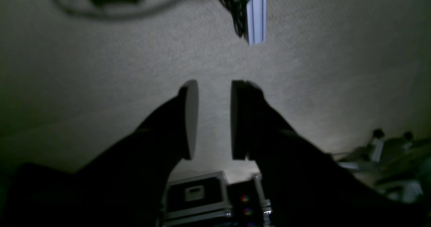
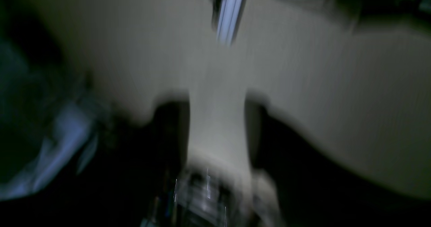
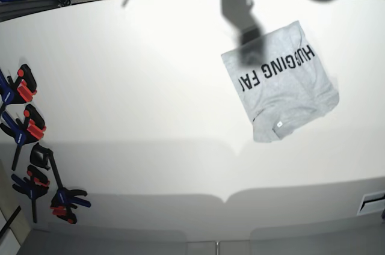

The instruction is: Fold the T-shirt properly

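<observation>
The T-shirt (image 3: 280,82) lies on the white table (image 3: 138,86) at the right, as a compact, skewed rectangle. Its black block lettering faces up and a small white tag (image 3: 278,124) shows near its front edge. Neither arm appears in the base view; only shadows fall on the shirt's far edge. The left wrist view has my left gripper (image 1: 214,85) open over a grey textured surface, with nothing between its fingers. In the blurred right wrist view my right gripper (image 2: 217,100) also stands open and empty. No part of the shirt shows in either wrist view.
Several blue and red clamps (image 3: 27,129) lie along the table's left edge. Cables and gear sit behind the far edge. An aluminium rail (image 1: 256,14) with cables and a dark metal-edged case (image 1: 198,195) show in the left wrist view.
</observation>
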`<state>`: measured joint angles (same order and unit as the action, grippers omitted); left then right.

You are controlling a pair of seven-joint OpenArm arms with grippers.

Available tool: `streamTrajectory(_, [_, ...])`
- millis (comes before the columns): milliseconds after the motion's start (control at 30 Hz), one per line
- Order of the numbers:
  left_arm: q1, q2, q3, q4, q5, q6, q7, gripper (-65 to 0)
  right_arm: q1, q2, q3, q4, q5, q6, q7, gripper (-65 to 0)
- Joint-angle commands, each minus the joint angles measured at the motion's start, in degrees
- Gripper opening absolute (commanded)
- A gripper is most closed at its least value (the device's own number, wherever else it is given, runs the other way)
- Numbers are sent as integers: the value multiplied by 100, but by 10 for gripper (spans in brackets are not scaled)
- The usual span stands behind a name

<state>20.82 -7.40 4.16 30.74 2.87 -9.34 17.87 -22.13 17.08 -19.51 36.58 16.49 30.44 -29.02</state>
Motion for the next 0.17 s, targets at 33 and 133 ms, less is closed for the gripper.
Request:
streamTrajectory(33, [-63,-68,-4,-70,13,31,-11,-504,155,55,-208,-212,17,63,-20,-400])
streamTrajectory(133, [-153,-68,-4,-46,11,229,-28,-504,345,55,-402,-219,17,63,-2,-400])
